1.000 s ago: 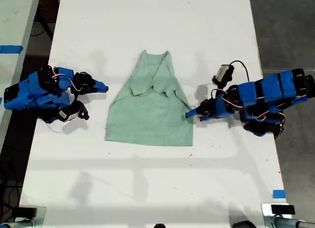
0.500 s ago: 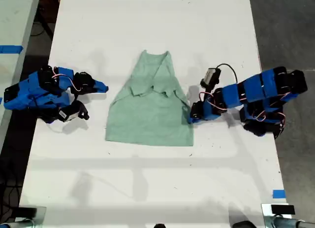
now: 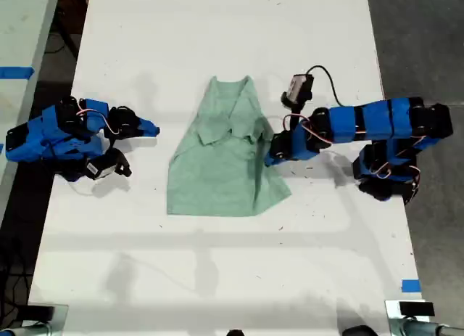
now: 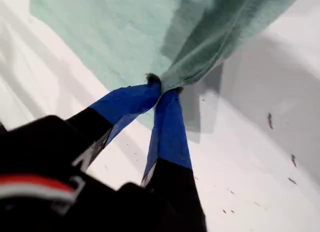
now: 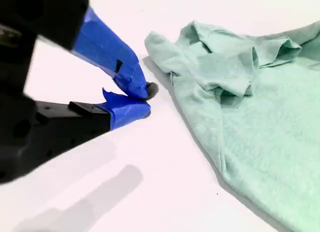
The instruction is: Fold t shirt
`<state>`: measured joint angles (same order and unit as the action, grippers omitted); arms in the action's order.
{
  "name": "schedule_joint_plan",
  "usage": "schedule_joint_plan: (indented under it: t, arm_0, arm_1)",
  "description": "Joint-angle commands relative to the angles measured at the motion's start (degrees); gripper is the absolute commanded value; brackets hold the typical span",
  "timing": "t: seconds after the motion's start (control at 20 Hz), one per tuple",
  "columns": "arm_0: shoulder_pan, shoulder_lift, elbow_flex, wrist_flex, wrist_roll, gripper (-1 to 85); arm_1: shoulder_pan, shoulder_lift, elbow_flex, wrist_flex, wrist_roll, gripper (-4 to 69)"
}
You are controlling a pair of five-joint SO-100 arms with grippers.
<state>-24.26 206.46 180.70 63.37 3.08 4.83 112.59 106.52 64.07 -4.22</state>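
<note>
My first end effector [image 4: 162,89] is pinching the pale mint-green fabric t shirt's [image 3: 217,162] edge, lifting it. My second end effector [image 5: 145,99], tips nearly touching, is resting beside the shirt.

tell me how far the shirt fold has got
Done: both sleeves of the t shirt already lie tucked over its chest. In hand: my first gripper pinches the side edge, lifting it inward. My second gripper rests shut beside the shirt. Left: the side folds and halving.

Table [image 3: 217,278]: white top, small dark specks, soft shadows.
Floor [image 3: 420,46]: dark grey, at the exterior view's right.
Second table [image 3: 22,24]: pale, at the exterior view's left edge.
Tape [image 3: 410,286]: blue strip on the white top.
</note>
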Motion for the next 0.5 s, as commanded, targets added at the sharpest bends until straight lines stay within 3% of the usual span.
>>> schedule_joint_plan:
  t: [0.0,0.35,0.4,0.45]
  arm_0:
    - [-0.4,0.3,-1.0,-0.1,0.6,-0.2]
    - [-0.4,0.3,-1.0,-0.1,0.7,-0.2]
    - [-0.4,0.3,-1.0,-0.1,0.7,-0.2]
    - [-0.4,0.3,-1.0,-0.1,0.8,-0.2]
  arm_1:
    - [-0.5,-6.7,-15.3,-0.3,-4.4,0.5]
    - [-1.0,-41.8,-50.2,1.9,-9.1,1.6]
    - [-0.9,-44.0,-51.2,1.3,-9.1,6.9]
    - [-0.9,-45.0,-51.8,1.1,-9.4,20.7]
